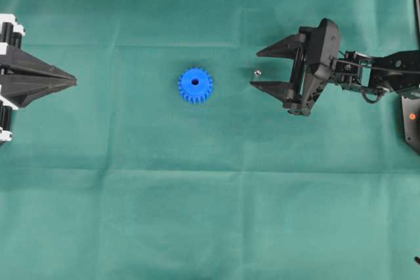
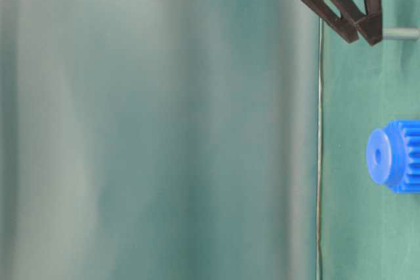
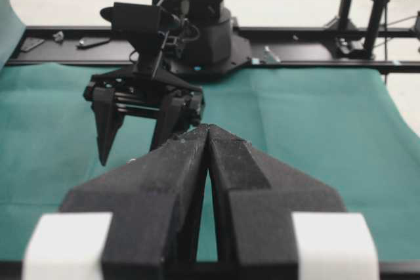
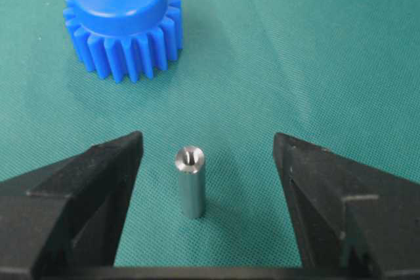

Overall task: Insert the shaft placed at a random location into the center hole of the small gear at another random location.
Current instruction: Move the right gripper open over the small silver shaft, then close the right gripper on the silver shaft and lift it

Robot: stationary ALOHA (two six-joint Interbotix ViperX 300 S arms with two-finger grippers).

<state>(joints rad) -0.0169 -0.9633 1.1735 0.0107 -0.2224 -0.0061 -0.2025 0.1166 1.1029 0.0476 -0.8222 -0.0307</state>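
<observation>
The shaft (image 4: 189, 181) is a short, thin, silver-grey metal pin standing upright on a green cloth that covers the tabletop (image 1: 210, 214); its flat, shiny round top faces up and it casts a small shadow. It stands between the two black fingers of the right claw (image 4: 207, 175), closer to one finger than the other, with a clear gap on each side, so nothing grips it. Going from largest to smallest: the green cloth fills the overhead view, creased in faint lines. The right arm reaches in from the right edge, and its claw (image 1: 254, 69) has its jaws spread wide apart around the pin (image 1: 257, 71). The left claw (image 1: 73, 81) rests at the far left edge with its jaws pressed together into a point, holding nothing, well apart from everything else. The small gear (image 1: 195, 84) is a bright blue plastic toothed wheel lying flat near the middle of the cloth, just to the left of the pin in the overhead view, with short even teeth around its rim and a raised smooth hub. The center hole (image 1: 195, 82) is a small dark round opening through that hub, facing up and uncovered. Nothing lies between the pin and the gear. No writing or labels can be read.
</observation>
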